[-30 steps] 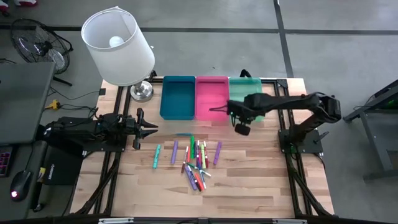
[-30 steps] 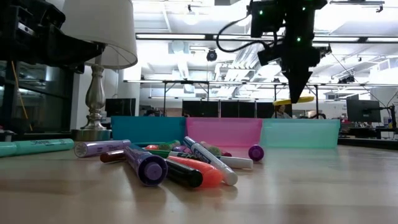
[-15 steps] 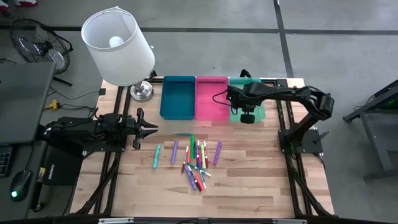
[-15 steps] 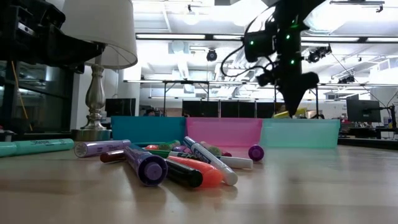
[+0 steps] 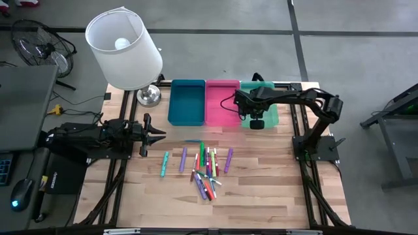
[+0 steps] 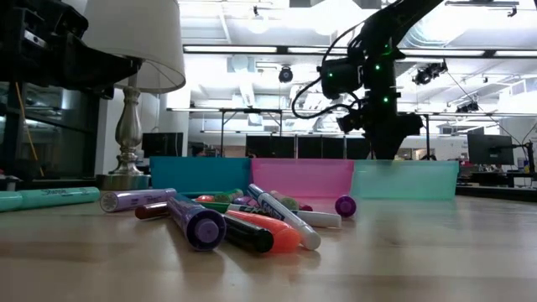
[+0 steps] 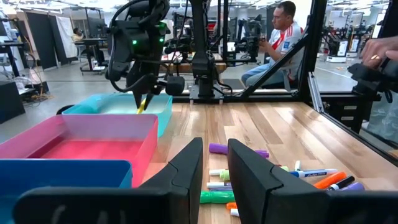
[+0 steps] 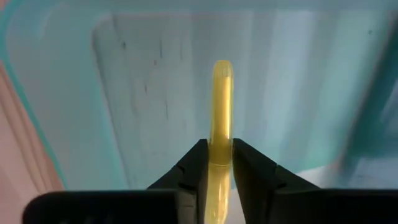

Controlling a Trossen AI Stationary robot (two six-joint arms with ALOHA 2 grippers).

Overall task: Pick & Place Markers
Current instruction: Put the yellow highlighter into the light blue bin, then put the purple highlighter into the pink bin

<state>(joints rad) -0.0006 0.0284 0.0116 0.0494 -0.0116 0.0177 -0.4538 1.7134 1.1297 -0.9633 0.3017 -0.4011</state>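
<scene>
Several markers (image 5: 206,166) in mixed colours lie in a loose pile on the wooden table, in front of the trays; the low view shows the pile (image 6: 243,222) close up. My right gripper (image 5: 257,121) hovers over the green tray (image 5: 266,98), starting to open around a yellow marker (image 8: 221,99). In the low view its fingertips dip behind the tray's near wall (image 6: 403,180). My left gripper (image 5: 154,136) waits open at the table's left side, touching nothing; its fingers (image 7: 186,165) point toward the pile. My right gripper has the yellow marker between its two fingers (image 8: 194,167), coming from above and pointing down. The marker's body (image 8: 221,146) runs along the fingers and sticks out past their tips. Its free end (image 7: 142,106) slants down into the green tray; whether it touches the floor, I cannot tell.
A blue tray (image 5: 187,101) and a pink tray (image 5: 222,101) stand side by side left of the green one, along the table's far edge. A lamp with a white shade (image 5: 124,49) stands at the far left corner. People sit in the room beyond the table (image 7: 283,37).
My right gripper has carried the yellow marker from above the bare table in front of the trays toward the far edge, over the green tray, and has come down until its fingertips are behind the tray's wall. It has begun to open around the marker.
</scene>
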